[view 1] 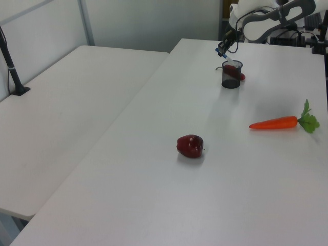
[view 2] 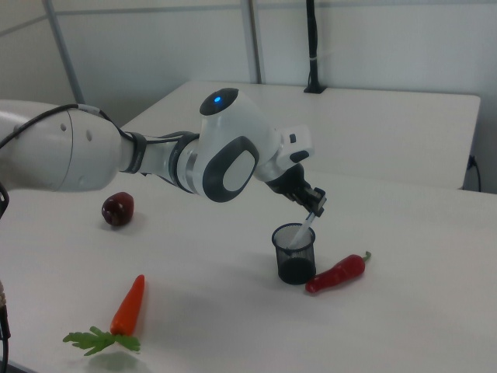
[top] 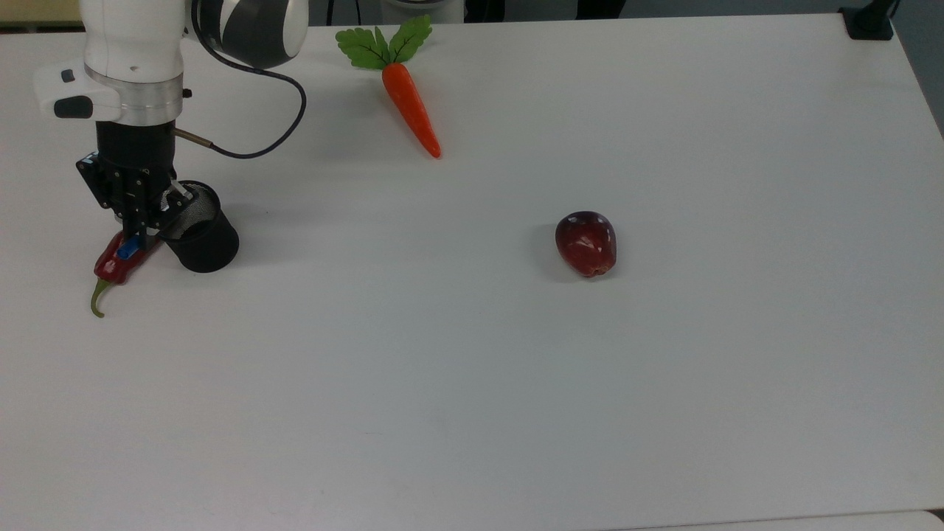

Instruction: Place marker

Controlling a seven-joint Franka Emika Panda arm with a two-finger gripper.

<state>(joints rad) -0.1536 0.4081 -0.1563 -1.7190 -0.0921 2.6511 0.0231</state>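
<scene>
A: The white table (top: 516,369) carries a carrot (top: 410,107) and an apple (top: 586,243), both well apart from the fingers (top: 140,221). The fingers are clamped on the marker (view 2: 304,228), which slants down with its lower end inside the rim of the black mesh cup (top: 198,236) just below them.

B: What could spoil the placing?

A: The marker is tilted, not upright. Released too high, it might strike the rim and tip out, or rock the light cup over. The red chilli (view 2: 338,272) lies right beside the cup, below the fingers, so a low pass could shove it.
</scene>
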